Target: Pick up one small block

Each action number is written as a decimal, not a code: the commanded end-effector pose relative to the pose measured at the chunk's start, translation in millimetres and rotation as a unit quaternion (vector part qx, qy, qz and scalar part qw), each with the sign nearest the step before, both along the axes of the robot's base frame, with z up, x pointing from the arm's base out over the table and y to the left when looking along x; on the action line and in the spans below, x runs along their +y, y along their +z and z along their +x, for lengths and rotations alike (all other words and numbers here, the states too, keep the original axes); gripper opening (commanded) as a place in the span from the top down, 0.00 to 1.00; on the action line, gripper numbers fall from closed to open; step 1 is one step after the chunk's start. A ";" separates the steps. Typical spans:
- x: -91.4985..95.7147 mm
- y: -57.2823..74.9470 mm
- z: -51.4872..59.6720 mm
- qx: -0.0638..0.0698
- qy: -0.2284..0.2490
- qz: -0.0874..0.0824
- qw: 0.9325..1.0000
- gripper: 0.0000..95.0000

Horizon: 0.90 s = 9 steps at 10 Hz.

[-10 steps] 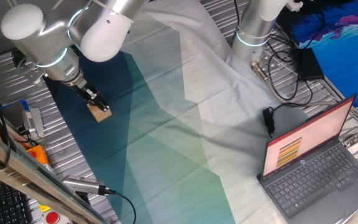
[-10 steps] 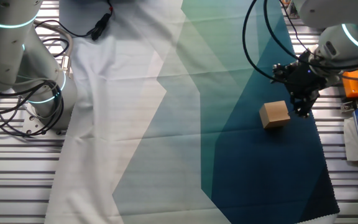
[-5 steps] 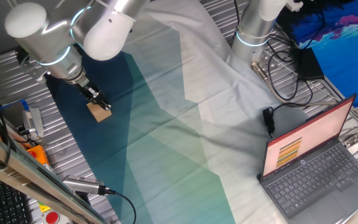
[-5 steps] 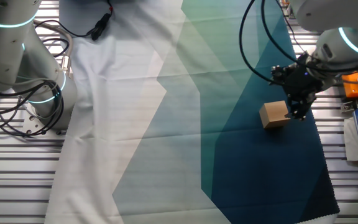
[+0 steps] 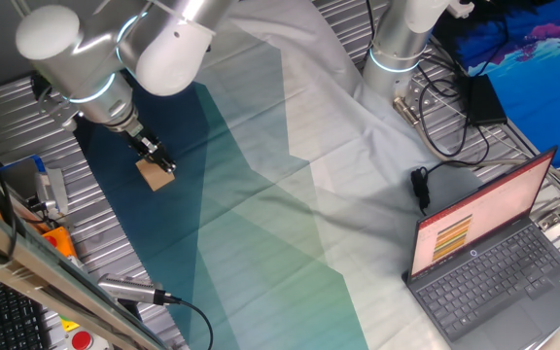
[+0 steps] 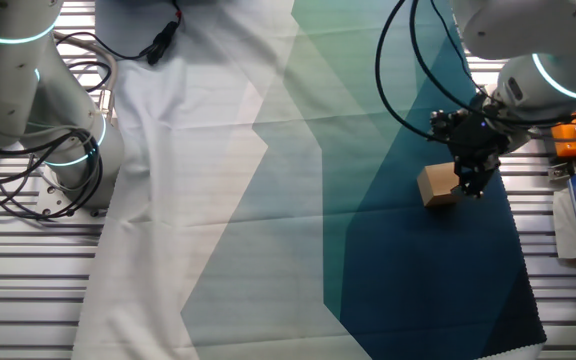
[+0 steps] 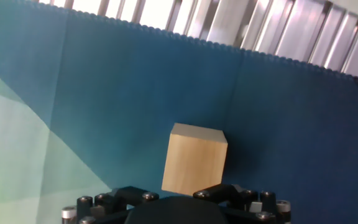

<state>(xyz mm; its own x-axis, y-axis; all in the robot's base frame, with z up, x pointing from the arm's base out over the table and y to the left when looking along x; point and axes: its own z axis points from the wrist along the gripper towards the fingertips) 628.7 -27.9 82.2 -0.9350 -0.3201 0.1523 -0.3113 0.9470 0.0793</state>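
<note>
The other fixed view is showing the gripper, its opening impossible to judge, having slid over the small block lying near the dark cloth's metal-slatted edge, nearing a grasp.

Robotics lab: the table is built of slotted aluminium rails, draped with a blue-green cloth; an open laptop, loose cables and a second robot base stand alongside
</note>
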 end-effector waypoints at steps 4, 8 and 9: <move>-1.3 -5.9 -1.7 -0.012 -0.010 0.001 1.000 0.20; -10.7 -17.2 -2.5 -0.023 -0.002 0.005 1.000 0.00; -11.1 -18.8 -1.8 -0.024 -0.001 0.004 1.000 0.00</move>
<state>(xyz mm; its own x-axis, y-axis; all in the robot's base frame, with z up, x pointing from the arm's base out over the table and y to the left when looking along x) 626.9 -40.3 63.0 -0.9408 -0.3219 0.1061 -0.3159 0.9462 0.0697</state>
